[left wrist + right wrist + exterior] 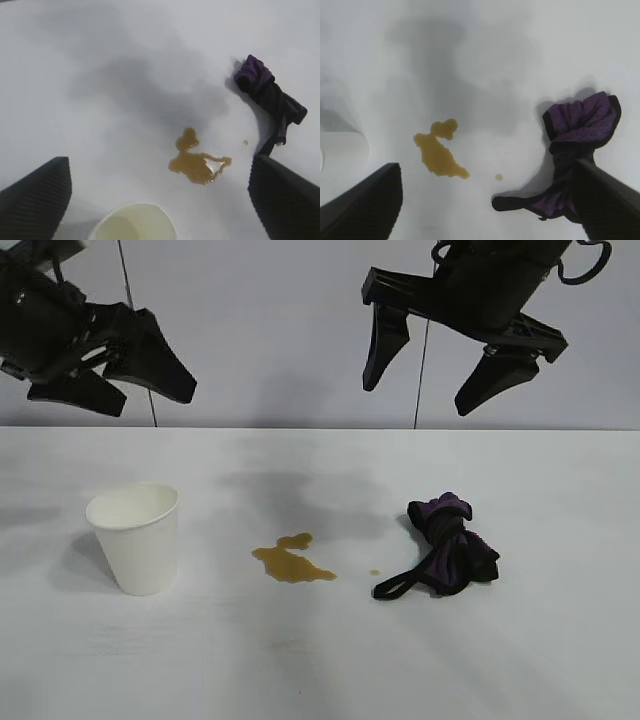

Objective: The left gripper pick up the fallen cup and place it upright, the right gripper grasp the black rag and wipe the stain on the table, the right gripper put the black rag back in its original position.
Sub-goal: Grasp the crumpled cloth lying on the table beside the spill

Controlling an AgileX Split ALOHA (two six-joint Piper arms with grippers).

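We see the cup [135,538] standing upright, mouth up, near the surface's [320,670] left edge. The stain [290,560] sits mid-surface; the black rag [445,545] lies right of it, loop toward the stain. Left pincer [115,375] and right pincer [440,370] hang released above, well clear.

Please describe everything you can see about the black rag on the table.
The black rag is a small bunched cloth, black outside with dark purple folds, twisted tight in its middle. A thin black loop trails from one end toward the stain. It looks soft and dry. It lies on the white table to the right of the stain, apart from it. Nothing grips it; the right gripper hangs above, jaws open.
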